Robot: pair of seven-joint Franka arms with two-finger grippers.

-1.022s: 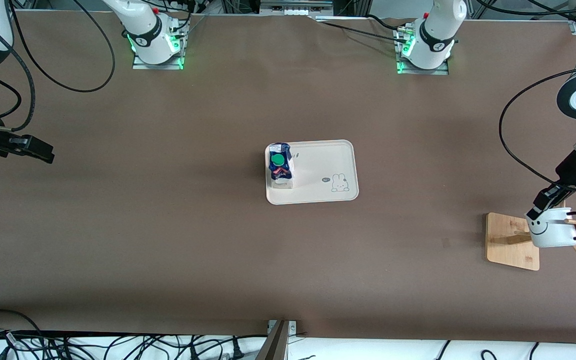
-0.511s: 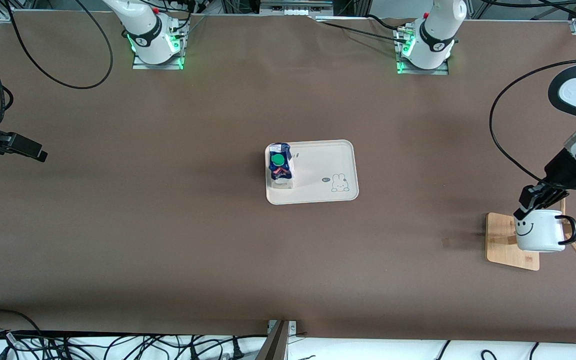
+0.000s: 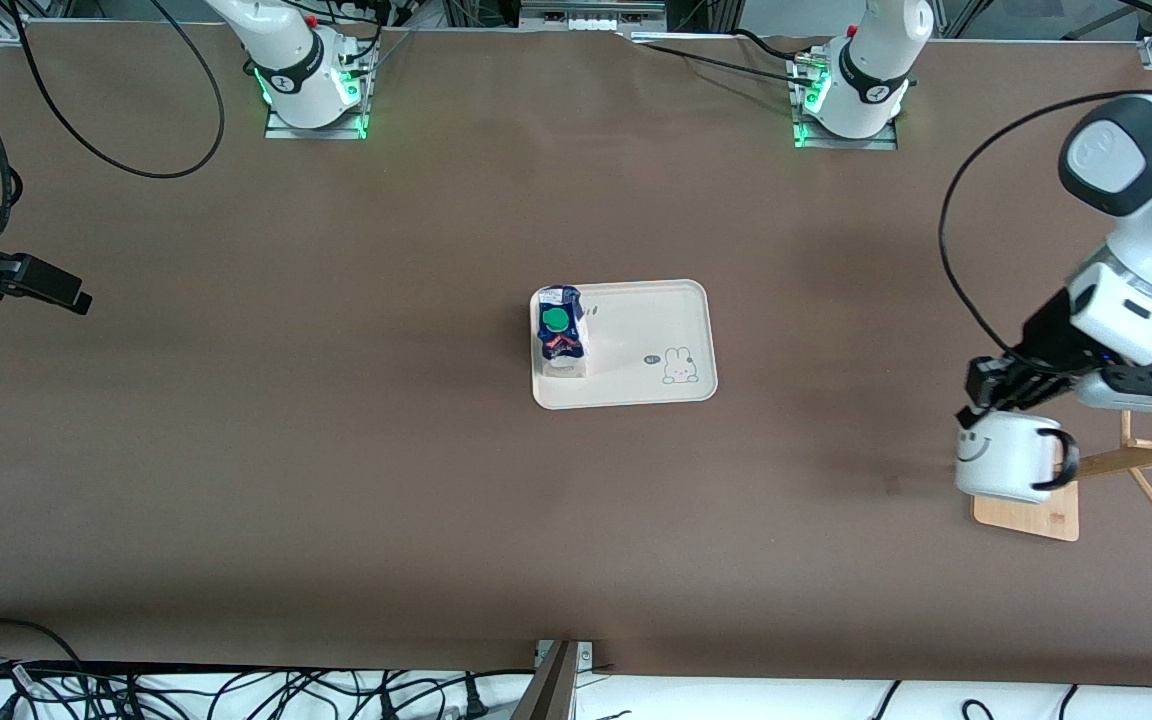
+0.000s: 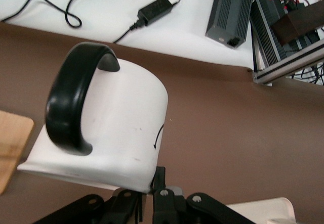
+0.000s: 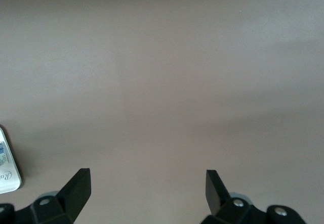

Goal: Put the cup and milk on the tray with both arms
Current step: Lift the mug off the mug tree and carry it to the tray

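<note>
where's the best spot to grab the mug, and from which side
By the rim, from above, as the left gripper does now: one finger inside the mug, one outside, pinching the thin wall. The open top faces sideways and the black handle juts toward the wooden rack, so a top grip probably stays clear of both. The right gripper waits, open.

Even, bright overhead light; soft shadows, sharp focus.

High front camera looks down on the whole worktop. Left wrist camera sits close above the mug; right wrist camera faces bare worktop.
</note>
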